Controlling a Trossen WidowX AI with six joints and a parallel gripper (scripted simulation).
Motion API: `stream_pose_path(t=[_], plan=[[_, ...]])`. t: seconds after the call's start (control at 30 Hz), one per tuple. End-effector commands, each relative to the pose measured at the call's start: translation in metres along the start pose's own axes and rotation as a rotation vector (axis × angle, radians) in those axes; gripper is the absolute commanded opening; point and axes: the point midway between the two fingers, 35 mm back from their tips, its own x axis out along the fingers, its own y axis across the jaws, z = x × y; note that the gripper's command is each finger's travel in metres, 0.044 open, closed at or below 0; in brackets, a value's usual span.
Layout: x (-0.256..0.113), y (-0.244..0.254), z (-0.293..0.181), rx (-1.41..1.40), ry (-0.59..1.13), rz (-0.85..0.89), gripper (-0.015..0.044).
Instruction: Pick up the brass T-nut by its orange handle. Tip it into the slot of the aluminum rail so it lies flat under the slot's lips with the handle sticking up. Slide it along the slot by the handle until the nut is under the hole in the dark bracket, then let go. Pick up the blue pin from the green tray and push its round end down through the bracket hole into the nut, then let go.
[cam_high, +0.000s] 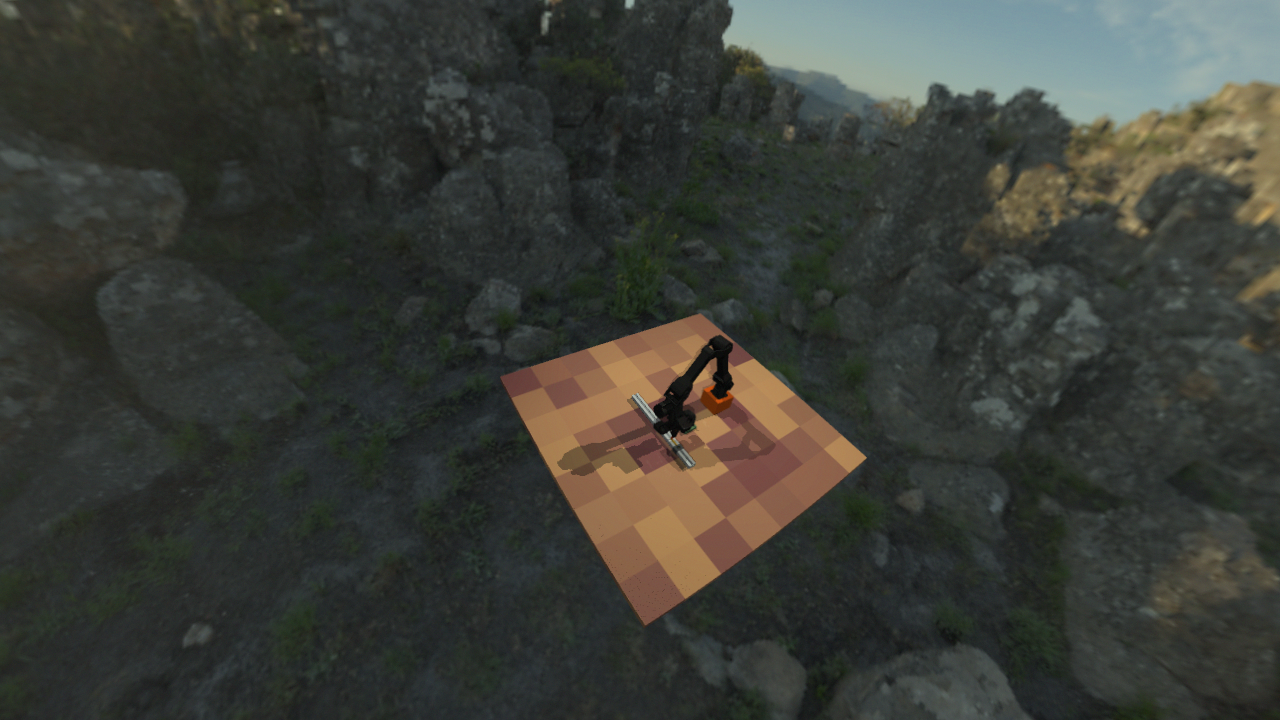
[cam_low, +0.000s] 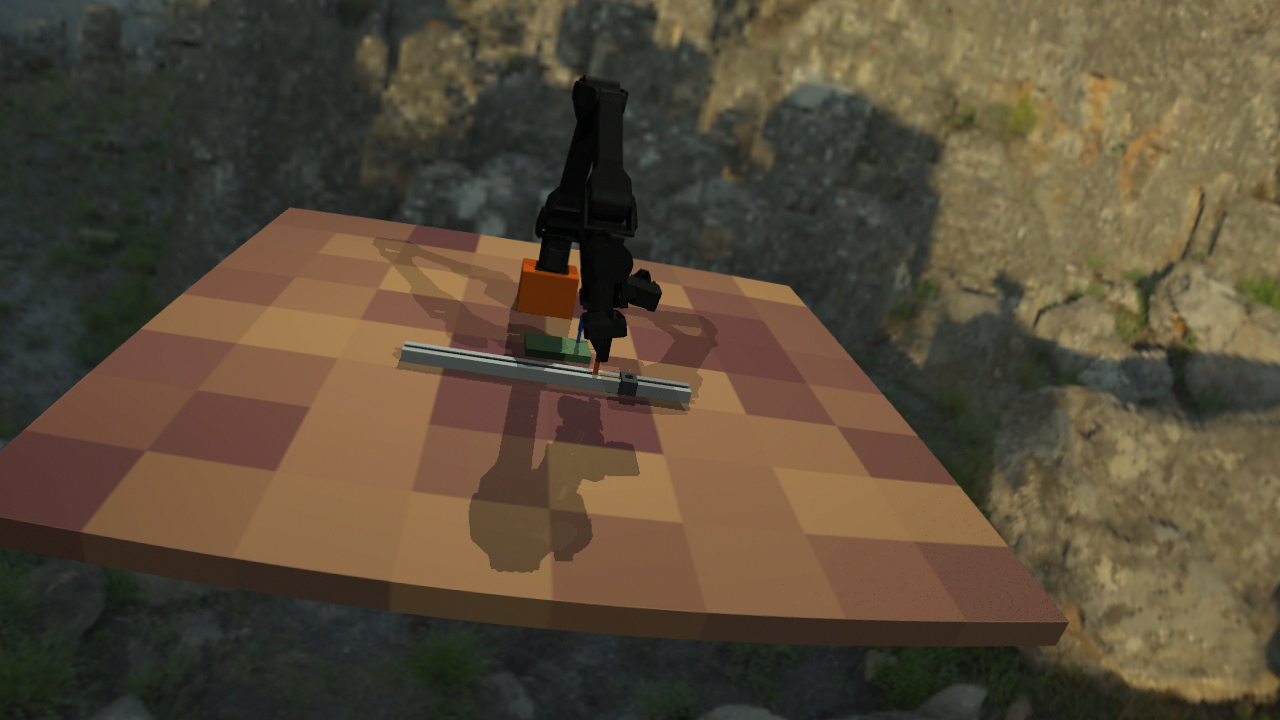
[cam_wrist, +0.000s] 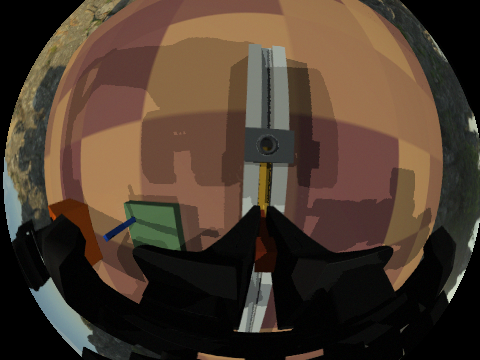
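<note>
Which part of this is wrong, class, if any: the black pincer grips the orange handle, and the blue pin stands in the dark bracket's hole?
The blue pin stands in the green tray, as the exterior view shows; the rest is right.

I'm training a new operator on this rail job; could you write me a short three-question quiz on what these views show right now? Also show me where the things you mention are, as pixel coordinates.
1. True or false: the blue pin (cam_low: 580, 330) (cam_wrist: 120, 229) is standing in the hole of the dark bracket (cam_low: 628, 383) (cam_wrist: 253, 146).
2. Multiple choice: what is the gripper (cam_low: 598, 360) (cam_wrist: 263, 211) shut on?
a) the rim of the green tray (cam_low: 556, 347) (cam_wrist: 156, 225)
b) the orange handle (cam_low: 597, 367) (cam_wrist: 265, 255)
c) the dark bracket
3. Fill in the blank: the brass T-nut (cam_wrist: 263, 185) lies along the slot of the aluminum ____ (cam_low: 501, 363) (cam_wrist: 254, 90).

Key: 1. false; 2. b; 3. rail
</note>
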Motion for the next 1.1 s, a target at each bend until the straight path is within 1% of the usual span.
stream_pose_path(t=[0.0,1.07], plan=[[-0.0001,-0.0015,0.0022,0.003,-0.006,-0.004,-0.015],[0.0014,-0.0016,0.0088,0.003,-0.006,-0.004,-0.015]])
